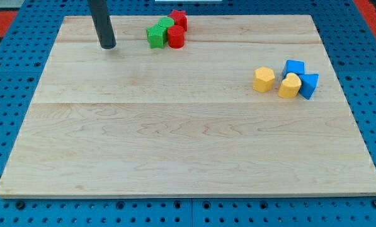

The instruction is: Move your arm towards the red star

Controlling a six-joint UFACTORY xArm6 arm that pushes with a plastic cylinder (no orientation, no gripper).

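The red star (179, 19) sits near the view's top, at the back of a tight cluster. A red cylinder (176, 36) stands just below it. A green star (155, 36) and a green cylinder (165, 25) are to its left. My tip (108, 46) rests on the board to the left of this cluster, about a hundred pixels from the red star and a little lower in the view. It touches no block.
At the view's right a second cluster holds a yellow hexagon (263, 79), a yellow block (290, 86), a blue cube (294, 67) and a blue block (309, 85). The wooden board (188, 151) lies on a blue pegboard (5, 75).
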